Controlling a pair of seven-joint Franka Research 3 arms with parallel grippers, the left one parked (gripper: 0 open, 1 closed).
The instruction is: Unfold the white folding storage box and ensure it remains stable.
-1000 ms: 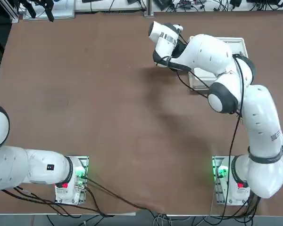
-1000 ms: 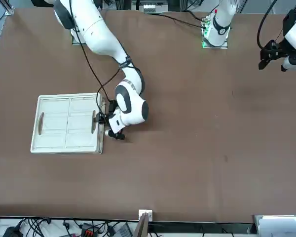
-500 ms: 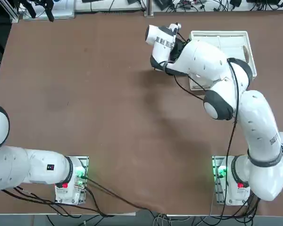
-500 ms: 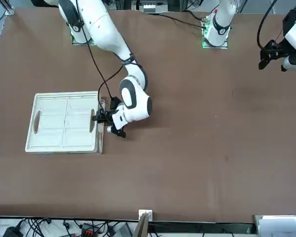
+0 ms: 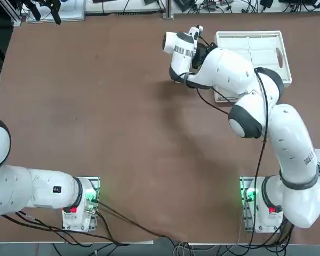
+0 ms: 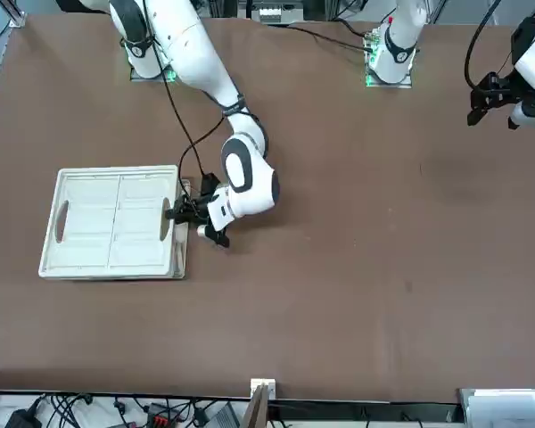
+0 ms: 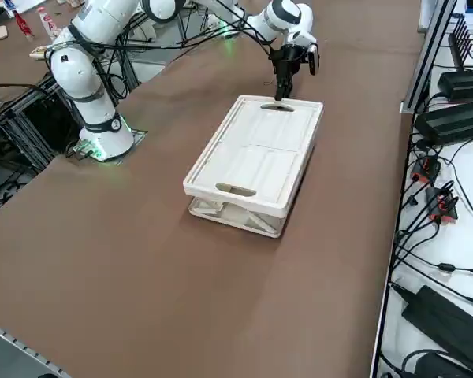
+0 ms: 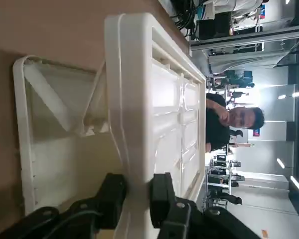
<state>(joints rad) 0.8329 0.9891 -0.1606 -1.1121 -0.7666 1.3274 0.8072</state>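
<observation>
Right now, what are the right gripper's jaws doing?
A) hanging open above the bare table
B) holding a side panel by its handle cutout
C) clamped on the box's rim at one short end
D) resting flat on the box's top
C: the wrist view shows the right gripper with one jaw on each side of the thick rim of the white folding storage box, which the side view shows partly raised.

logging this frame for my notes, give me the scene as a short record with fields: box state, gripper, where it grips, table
box: white folding storage box, partly unfolded, top frame lifted off its base with folded panels showing in the gap beneath
gripper: right gripper, shut on the box's thick rim, one finger on each side of it
grip place: short end of the box nearest the table's middle, close to the oval handle cutout
table: brown table, the box near its far right corner in the top view
background: a person stands in the room beyond the box
</observation>
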